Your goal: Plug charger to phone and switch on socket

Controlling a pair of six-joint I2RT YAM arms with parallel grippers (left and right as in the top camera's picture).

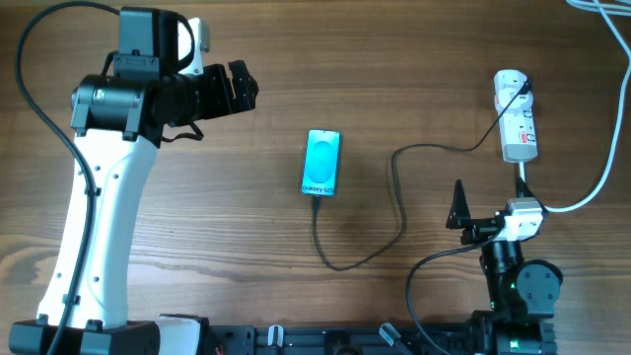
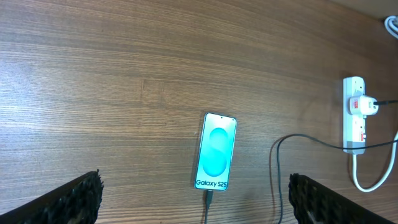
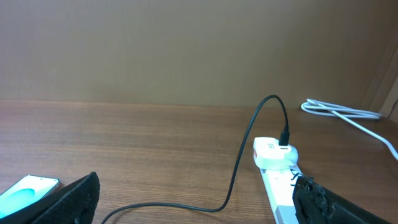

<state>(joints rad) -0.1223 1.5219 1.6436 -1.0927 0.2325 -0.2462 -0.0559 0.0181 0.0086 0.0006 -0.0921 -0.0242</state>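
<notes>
The phone [image 1: 321,163] lies flat mid-table with its cyan screen up; it also shows in the left wrist view [image 2: 217,151] and at the lower left of the right wrist view [image 3: 23,188]. The thin black charger cable [image 1: 394,212] has its tip in the phone's lower edge [image 2: 208,199] and loops right to a white adapter on the socket [image 1: 516,116], which is also seen from both wrists [image 2: 355,115] [image 3: 280,180]. My left gripper [image 1: 237,89] is open, above and left of the phone. My right gripper [image 1: 490,212] is open, just below the socket.
The socket's thick white lead [image 1: 601,177] curves off the right side and runs back along the far right edge [image 3: 339,111]. Black robot cables run at the left [image 1: 39,99] and along the front near the right arm's base [image 1: 523,286].
</notes>
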